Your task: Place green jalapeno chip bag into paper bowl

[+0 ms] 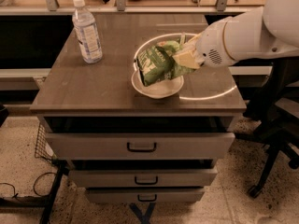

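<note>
The green jalapeno chip bag (156, 63) hangs tilted just over the paper bowl (156, 88), its lower edge at or inside the bowl's rim. The off-white bowl sits on the middle right of the cabinet top (93, 83). My gripper (186, 58) comes in from the right on a white arm and is shut on the right end of the chip bag, above the bowl's right side. The bag hides the far part of the bowl.
A clear water bottle (86, 31) with a white cap stands at the back left of the cabinet top. Three drawers (140, 146) lie below the top. A shelf rail runs behind. A black chair base (275, 157) stands on the floor at the right.
</note>
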Motion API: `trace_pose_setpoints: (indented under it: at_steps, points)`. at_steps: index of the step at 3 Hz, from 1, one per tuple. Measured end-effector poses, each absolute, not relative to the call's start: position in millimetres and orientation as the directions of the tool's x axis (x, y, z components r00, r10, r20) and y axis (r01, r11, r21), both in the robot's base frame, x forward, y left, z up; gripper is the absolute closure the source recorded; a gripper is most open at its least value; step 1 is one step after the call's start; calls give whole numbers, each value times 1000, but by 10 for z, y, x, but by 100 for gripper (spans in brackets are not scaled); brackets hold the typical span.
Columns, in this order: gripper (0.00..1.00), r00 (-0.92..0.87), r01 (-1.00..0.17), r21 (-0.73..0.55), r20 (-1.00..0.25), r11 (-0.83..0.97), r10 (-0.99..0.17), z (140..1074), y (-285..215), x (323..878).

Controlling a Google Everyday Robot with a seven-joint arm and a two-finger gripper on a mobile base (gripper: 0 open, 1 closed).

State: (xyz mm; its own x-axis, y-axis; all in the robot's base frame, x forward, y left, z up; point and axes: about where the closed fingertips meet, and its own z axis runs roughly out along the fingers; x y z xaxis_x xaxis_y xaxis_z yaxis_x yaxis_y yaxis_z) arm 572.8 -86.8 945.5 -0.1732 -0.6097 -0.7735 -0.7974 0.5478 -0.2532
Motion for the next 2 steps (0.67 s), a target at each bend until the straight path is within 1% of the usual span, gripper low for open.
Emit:
trace_pose_setpoints:
  at_steps: [1, 2]
  points:
    - [85, -181, -813, -223, -781, 537, -597, 9434, -819, 5711]
    - [54, -177, -816, -223, -781, 533, -599, 9443, -789, 5700]
